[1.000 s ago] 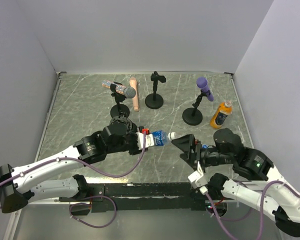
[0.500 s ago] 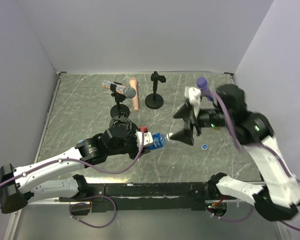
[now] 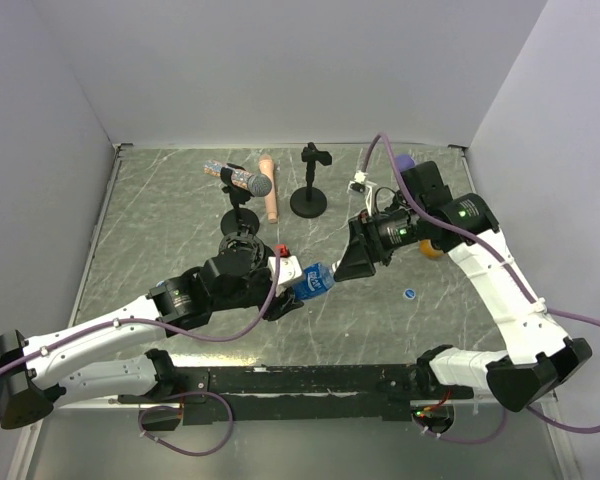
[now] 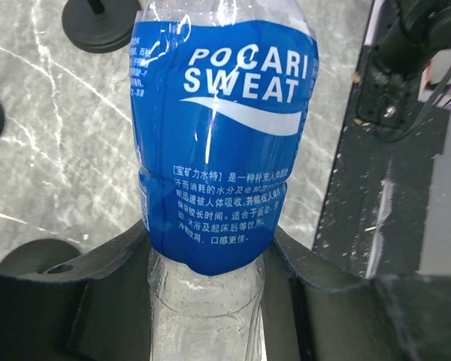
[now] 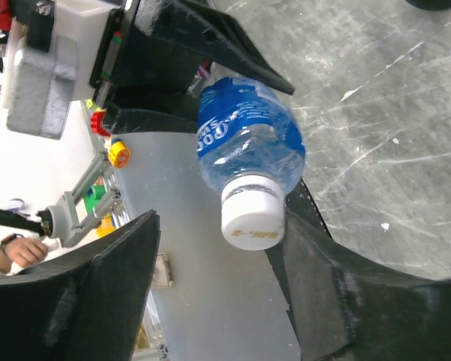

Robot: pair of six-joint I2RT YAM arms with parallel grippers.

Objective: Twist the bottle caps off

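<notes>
A clear bottle with a blue label hangs tilted over the table, and my left gripper is shut on its lower body. Its white cap points at my right gripper, which is open around it. One finger touches the cap; a gap remains at the other finger. A loose blue cap lies on the table to the right. An orange bottle is mostly hidden behind my right arm.
Three black microphone stands are at the back: one bare, one holding a silver-headed microphone, one base below a purple microphone head. A peach cylinder lies beside them. White walls enclose the table.
My right arm rose slightly and turned its gripper beside the bottle, and its jaws narrowed around the white cap. The left gripper tilted the bottle slightly.
</notes>
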